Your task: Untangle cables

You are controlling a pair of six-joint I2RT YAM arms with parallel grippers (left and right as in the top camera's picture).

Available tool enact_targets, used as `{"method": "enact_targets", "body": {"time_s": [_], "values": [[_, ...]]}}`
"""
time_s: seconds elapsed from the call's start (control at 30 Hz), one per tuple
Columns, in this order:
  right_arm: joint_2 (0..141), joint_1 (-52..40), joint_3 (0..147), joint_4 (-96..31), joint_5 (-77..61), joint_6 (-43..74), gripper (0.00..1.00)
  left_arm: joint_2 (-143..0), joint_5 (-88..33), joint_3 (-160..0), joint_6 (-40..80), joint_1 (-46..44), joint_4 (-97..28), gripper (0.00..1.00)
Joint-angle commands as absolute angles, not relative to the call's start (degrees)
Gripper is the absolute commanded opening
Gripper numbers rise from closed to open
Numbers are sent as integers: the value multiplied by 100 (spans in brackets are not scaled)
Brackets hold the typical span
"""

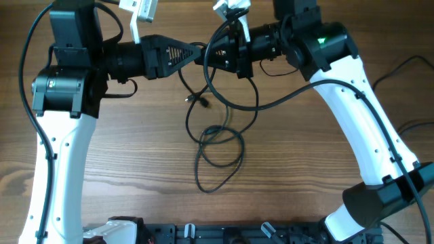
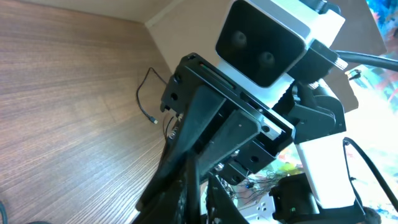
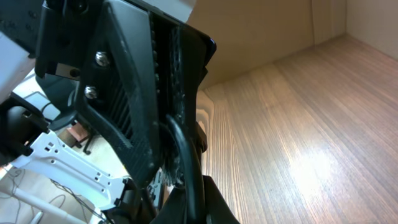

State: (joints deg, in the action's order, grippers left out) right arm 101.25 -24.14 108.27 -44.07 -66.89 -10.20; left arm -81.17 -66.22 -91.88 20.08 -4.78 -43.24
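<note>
The thin black cables [image 1: 218,144] hang from the two grippers at the top middle and fall into tangled loops on the wooden table. A small plug end [image 1: 203,102] lies just below the grippers. My left gripper [image 1: 197,53] and right gripper [image 1: 208,55] meet tip to tip above the table. The left gripper [image 2: 200,198] is slightly open with a black cord between its fingers. The right gripper [image 3: 186,186] is shut on a black cable [image 3: 181,148] that runs up out of its jaws. A loose cable end [image 2: 147,99] lies on the table in the left wrist view.
Both white arms reach in from the front corners, the left arm [image 1: 57,156] and the right arm [image 1: 366,135]. Thicker black arm wires [image 1: 291,95] arc beside the right arm. A black rail [image 1: 224,234] runs along the front edge. More wires [image 1: 407,68] lie at the far right.
</note>
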Motion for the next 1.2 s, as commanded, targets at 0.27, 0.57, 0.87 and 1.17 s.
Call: {"method": "enact_targets", "body": {"time_s": [0.27,0.57,0.87,1.17], "values": [[10221,-2217,10864,-5054,-3492,366,4,-8145,-4261,-9216,1973,-499,-4939,57],[10210,-392,10866,-5863,-2919,1214,4,-8145,-2449,-9214,1973,-499,-5714,63],[10210,1656,10864,-6158,-3098,1675,4,-8145,-2451,-9214,1973,-499,-5793,63],[10261,3131,10862,-6163,-3092,1848,4,-8145,-2451,-9209,1973,-499,-5817,63]]}}
